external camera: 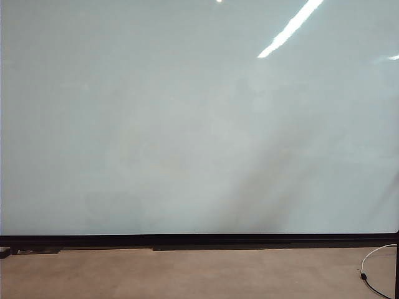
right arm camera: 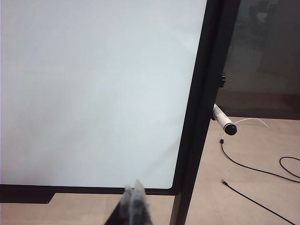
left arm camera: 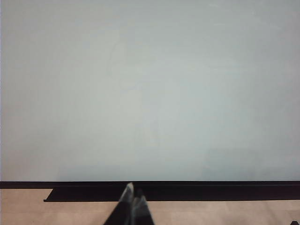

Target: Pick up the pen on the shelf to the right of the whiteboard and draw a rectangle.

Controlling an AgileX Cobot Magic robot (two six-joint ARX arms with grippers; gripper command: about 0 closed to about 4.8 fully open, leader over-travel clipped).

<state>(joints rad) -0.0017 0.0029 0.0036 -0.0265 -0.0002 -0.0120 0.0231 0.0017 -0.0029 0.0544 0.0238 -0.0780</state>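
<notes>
- Your pen [right arm camera: 223, 121] lies slanted, its black end pointing away from the whiteboard [right arm camera: 93, 93], just past the board's dark frame and well beyond your right gripper [right arm camera: 133, 194].
- Right gripper: fingers pressed together, holding nothing.
- Left gripper [left arm camera: 133, 197]: fingers pressed together, empty, before the board's lower edge.

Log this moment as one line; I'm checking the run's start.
phase: before pickup | whiteboard: blank | pen: beside frame, untouched | left end effector: shut, empty | right end effector: shut, empty
</notes>
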